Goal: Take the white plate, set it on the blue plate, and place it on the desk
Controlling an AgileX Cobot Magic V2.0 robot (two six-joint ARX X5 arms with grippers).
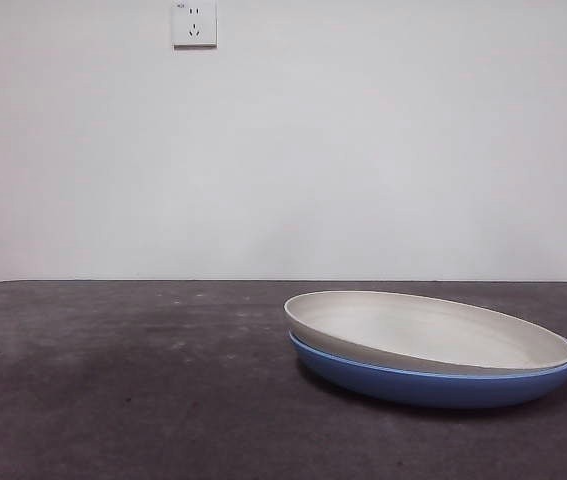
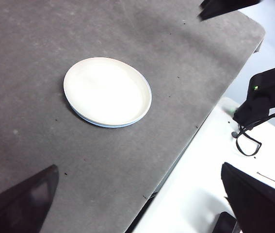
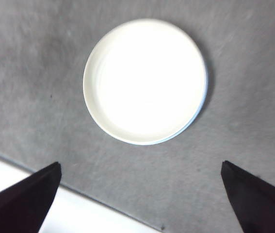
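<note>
The white plate lies nested in the blue plate on the desk, at the right of the front view. From above, the white plate covers the blue plate, which shows only as a thin blue rim. The right wrist view shows the same: white plate, blue rim. My left gripper is open and empty, high above the desk and away from the plates. My right gripper is open and empty, high above the plates near the desk edge. Neither gripper shows in the front view.
A white wall with a socket stands behind the desk. The desk's edge borders a white surface with black equipment and a cable. Another black arm part shows at the far side.
</note>
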